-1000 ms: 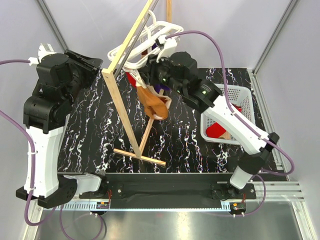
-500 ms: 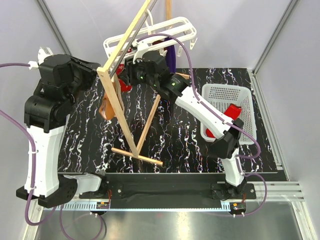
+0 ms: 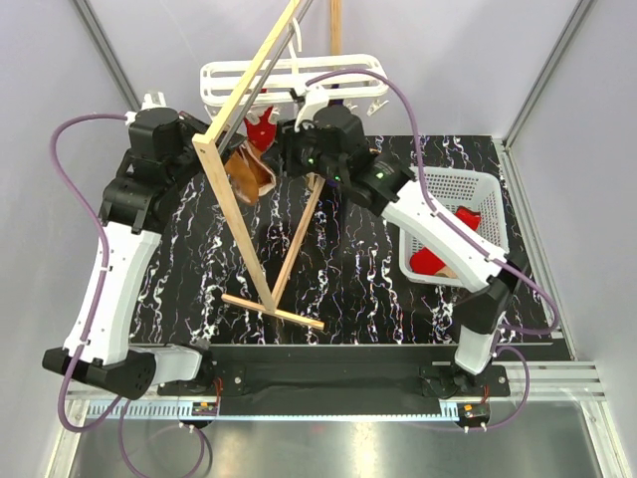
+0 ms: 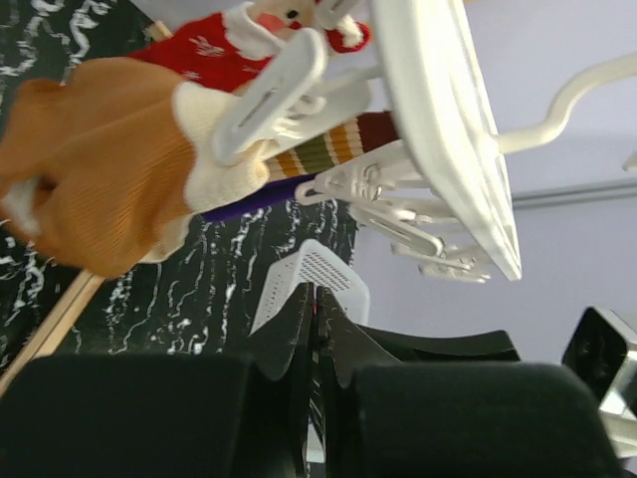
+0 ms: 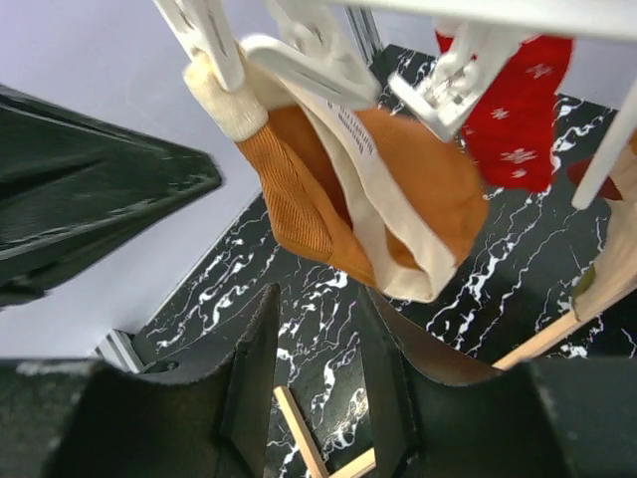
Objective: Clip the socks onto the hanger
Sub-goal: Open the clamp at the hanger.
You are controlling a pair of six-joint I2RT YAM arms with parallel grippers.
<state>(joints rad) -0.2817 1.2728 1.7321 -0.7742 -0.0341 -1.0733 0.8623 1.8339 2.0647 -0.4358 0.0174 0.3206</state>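
Note:
The white hanger [image 3: 299, 80] hangs from the wooden stand [image 3: 244, 214]. An orange sock with cream cuff [image 3: 251, 174] dangles from its pegs beside a red patterned sock [image 3: 261, 129]. In the left wrist view a peg [image 4: 264, 100] pinches the orange sock [image 4: 100, 189], with the red sock [image 4: 214, 55] and a striped sock [image 4: 328, 144] behind it. My left gripper [image 4: 317, 299] is shut on nothing, below the hanger frame [image 4: 448, 129]. My right gripper [image 5: 317, 319] is open and empty just under the orange sock [image 5: 398, 189], with the red sock [image 5: 518, 110] to its right.
A white perforated basket [image 3: 468, 189] at the right of the black marbled table holds red socks [image 3: 428, 261]. The stand's slanted bar [image 3: 299, 234] and its foot [image 3: 274, 311] cross the middle of the table. The grippers flank the hanger, left [image 3: 199, 151] and right [image 3: 284, 149].
The hanger has swung level. The orange sock now hangs just right of the stand's bar. My left arm reached in toward it and its gripper shut. My right gripper opened wider.

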